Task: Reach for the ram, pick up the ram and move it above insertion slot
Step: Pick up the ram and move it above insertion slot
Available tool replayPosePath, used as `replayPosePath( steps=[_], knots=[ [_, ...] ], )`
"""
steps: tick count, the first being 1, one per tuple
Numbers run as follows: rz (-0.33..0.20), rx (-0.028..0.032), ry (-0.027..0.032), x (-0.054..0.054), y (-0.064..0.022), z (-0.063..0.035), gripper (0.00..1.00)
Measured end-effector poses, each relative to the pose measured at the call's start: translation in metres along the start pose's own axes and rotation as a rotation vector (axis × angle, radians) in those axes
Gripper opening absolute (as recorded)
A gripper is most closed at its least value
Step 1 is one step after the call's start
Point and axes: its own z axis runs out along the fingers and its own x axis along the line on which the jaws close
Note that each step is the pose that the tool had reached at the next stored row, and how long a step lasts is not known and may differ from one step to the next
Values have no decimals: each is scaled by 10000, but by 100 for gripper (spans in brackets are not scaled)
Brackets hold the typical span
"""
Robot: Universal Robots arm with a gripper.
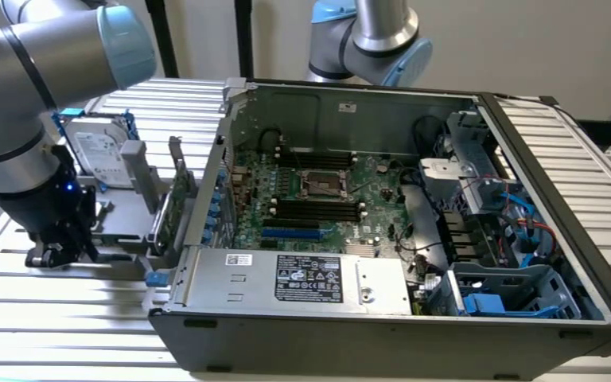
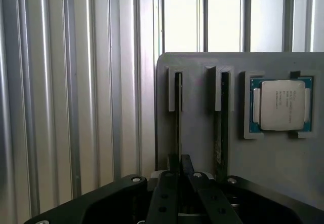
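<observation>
Exterior view: claw [image 1: 56, 253] is down low on the slotted aluminium counter [image 1: 61, 318], at 9 o'clock of the open PC case [image 1: 391, 334], right against a grey holder [image 1: 125, 235]. Hard drive [image 1: 99, 155] stands at 1 o'clock of the claw. Motherboard [image 1: 317, 191] lies inside the case. A second arm [image 1: 375, 36] is at 12 o'clock of the case.

Wrist view: claw [image 2: 180, 159] is lined up with the ram [image 2: 178, 107], which sits edge-on in a slot of the grey holder [image 2: 197, 107]. Second ram stick [image 2: 221, 127] sits in the neighbouring slot, between the ram and a CPU [image 2: 282, 105]. Claw is at the ram's middle. Claw is closed; cannot tell if it is gripping the ram. Counter [image 2: 76, 82] runs beside the holder.
</observation>
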Motion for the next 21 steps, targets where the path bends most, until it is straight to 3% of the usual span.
replayPosePath(
  steps=[9, 18, 21],
  knots=[
    [0, -5, 0, -4, 4, -181, 13],
    [-2, -7, -6, -13, -11, -551, 13],
    [-21, -8, -68, -17, -77, -642, 13]
  ],
)
